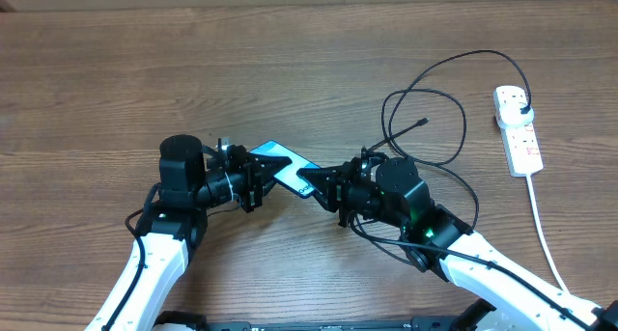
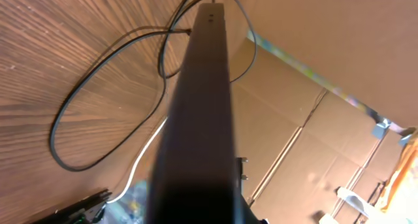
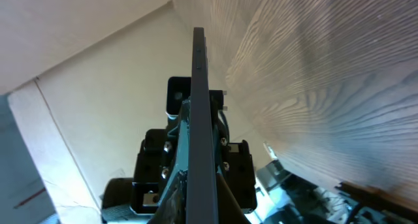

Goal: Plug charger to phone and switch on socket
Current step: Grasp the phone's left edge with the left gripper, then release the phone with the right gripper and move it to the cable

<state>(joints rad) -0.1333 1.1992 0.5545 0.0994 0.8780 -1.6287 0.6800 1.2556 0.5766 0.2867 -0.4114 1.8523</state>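
Observation:
The phone [image 1: 283, 164], with a cyan screen, is held above the table between my two grippers. My left gripper [image 1: 253, 175] is shut on its left end and my right gripper [image 1: 328, 186] on its right end. Its dark edge fills the middle of the left wrist view [image 2: 202, 119] and the right wrist view [image 3: 199, 119]. The black charger cable [image 1: 464, 128] loops on the table to the right, with its connector tip [image 1: 425, 122] lying free. Its plug head [image 1: 522, 110] sits in the white socket strip [image 1: 521, 143]. The cable loops also show in the left wrist view [image 2: 53, 129].
The socket's thick white cord [image 1: 543, 225] runs down the right side toward the front edge and also shows in the left wrist view [image 2: 140, 162]. Cardboard boxes [image 2: 307, 139] stand beyond the table. The left gripper's body [image 3: 153, 165] faces the right wrist camera.

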